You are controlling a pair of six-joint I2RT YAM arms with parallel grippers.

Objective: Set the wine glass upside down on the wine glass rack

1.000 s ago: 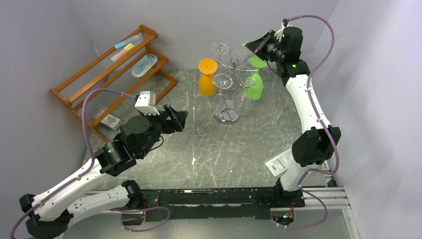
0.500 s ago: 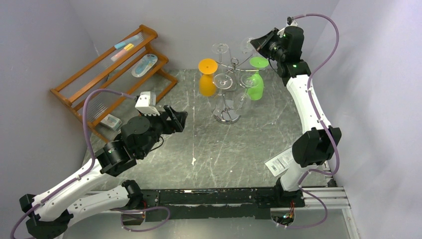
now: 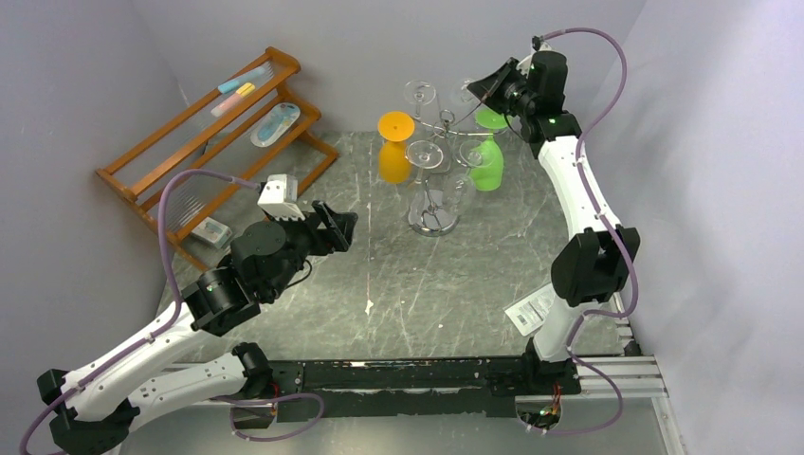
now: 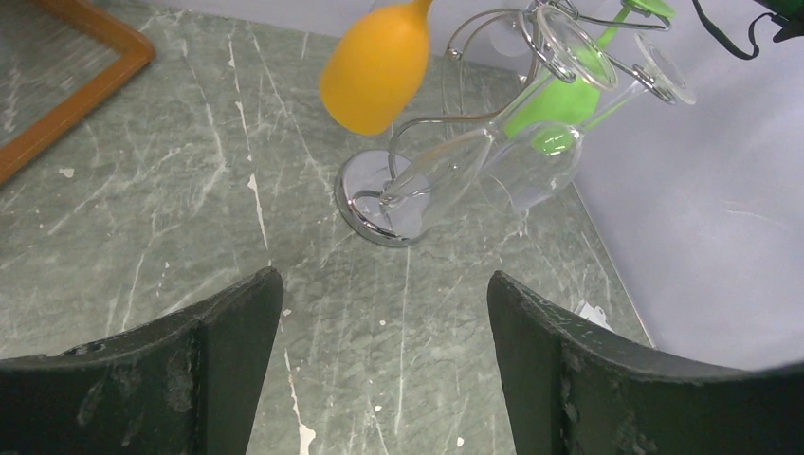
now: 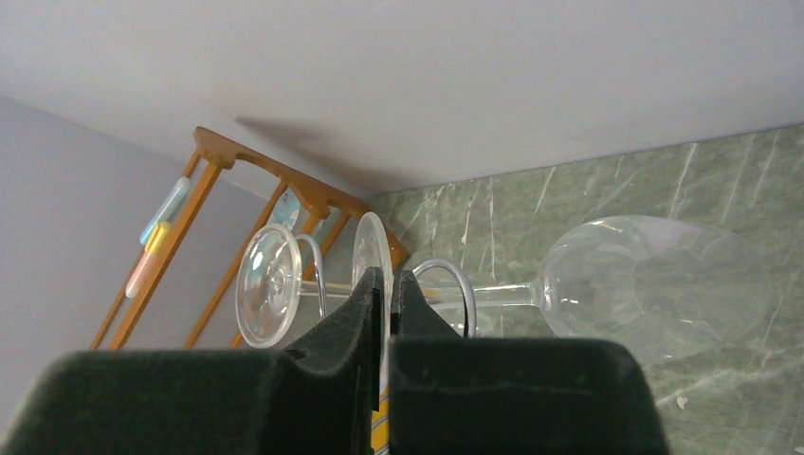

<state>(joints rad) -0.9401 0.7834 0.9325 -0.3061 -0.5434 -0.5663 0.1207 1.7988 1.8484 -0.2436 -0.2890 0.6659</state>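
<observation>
Right wrist view: the right claw point(image 5: 384, 284) is pinched shut on the thin edge of the foot of the clear wine glass point(image 5: 654, 284). From that foot the stem runs away to the claw's right and ends in the bowl. The long axis therefore lies foot-at-claw, bowl-at-far-end, with the mouth turned away from the claw toward the green tabletop point(image 5: 721, 180). I take that as upside down, foot high and bowl hanging.

A wire loop of the wine glass rack point(image 3: 432, 224) curls just beyond the fingers and close to the stem. I cannot tell whether the stem sits inside it.

To finish well, the claw should hold its pinch until the foot bears on the wire. It should ease the stem fully into the loop, then loosen only slightly and back out along its own line.

Another clear foot point(image 5: 270, 284) hangs just to the claw's left, so any sideways swing risks a knock. Farther off stands the wooden shelf point(image 5: 237, 156).

Across the tabletop, well apart from the rack, the left claw point(image 4: 384, 284) hovers wide open and empty. It faces the orange glass point(image 4: 374, 71) and should stay out of this.
</observation>
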